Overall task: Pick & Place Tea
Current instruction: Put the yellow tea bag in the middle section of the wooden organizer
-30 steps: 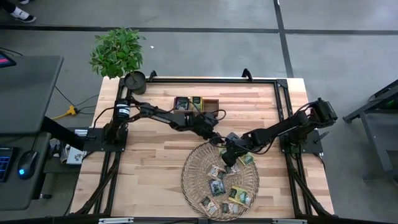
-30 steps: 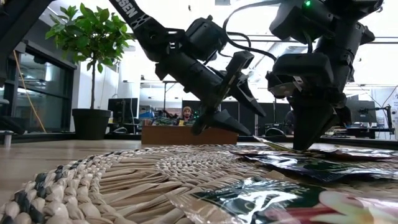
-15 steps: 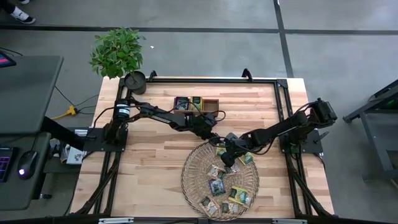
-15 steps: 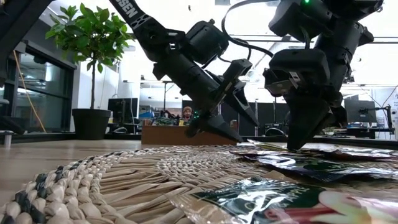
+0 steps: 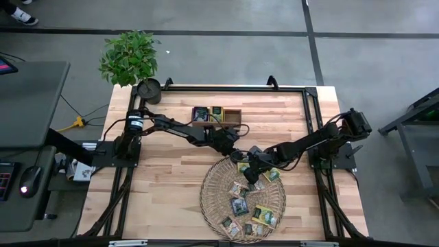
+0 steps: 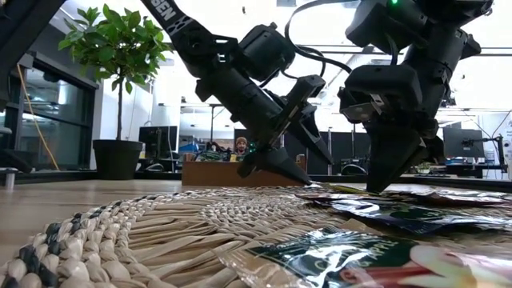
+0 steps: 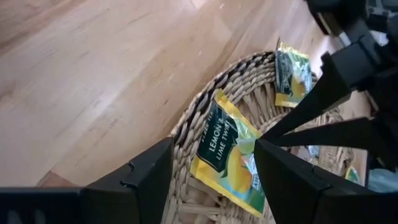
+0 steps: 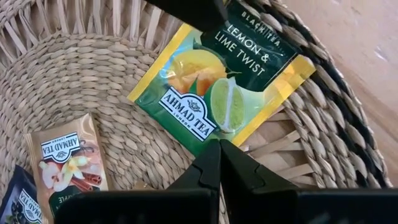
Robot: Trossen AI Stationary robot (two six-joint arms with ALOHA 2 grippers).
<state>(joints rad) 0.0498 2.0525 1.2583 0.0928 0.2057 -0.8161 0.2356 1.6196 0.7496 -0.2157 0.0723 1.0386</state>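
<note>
Wooden tabletop (image 5: 164,185) fills the middle of the high view, with a potted plant (image 5: 130,58) at the upper left and a round woven tray (image 5: 212,199) low and right of centre. Near the top centre of the table sits a small wooden box (image 5: 233,114) that already shows a couple of dark sachets inside. Most of the tea still lies scattered across the tray, so I judge the task to be early, with many sachets left to move, assuming the box is where they go.

Both arms meet at the tray's upper rim. The left gripper (image 7: 211,168) hovers with its fingers spread apart, straddling a lemon and lime tea sachet (image 7: 227,149) that lies flat on the weave just inside the rim. It grips nothing yet. The right gripper (image 8: 219,162) has its fingers pressed together, with its tip at the same sachet's edge; whether it touches is unclear.

In the right wrist view the sachet (image 8: 221,81) is nearly square, so it has no marked long axis. It sits turned like a diamond, one corner toward the right gripper, and its printed lines slope down to the right. A vanilla-coloured sachet (image 8: 65,158) lies nearby at the lower left.
</note>
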